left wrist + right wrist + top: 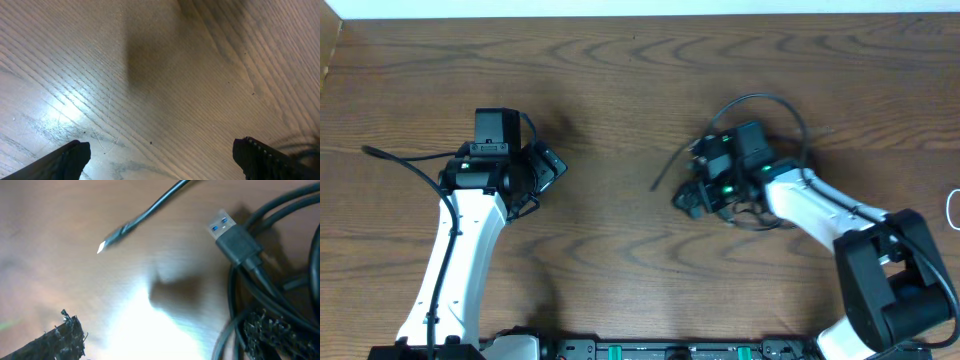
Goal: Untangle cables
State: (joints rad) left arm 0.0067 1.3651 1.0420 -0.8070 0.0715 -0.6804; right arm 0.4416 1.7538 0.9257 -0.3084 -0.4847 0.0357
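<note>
Wooden table [620,80] carries two black cables [237,242] and one white cable [952,208]; both arms' jaws spread wide.

your overhead camera looked straight down on the table [620,60] from well above, taking in the whole work area. your left wrist camera sat close over bare wood, facing down past the left tool [165,159], whose fingertips [70,157] framed the lower corners. your right wrist camera sat closer still, facing down past the right tool [167,337] onto the black cables [250,250], which the overhead view shared.
</note>
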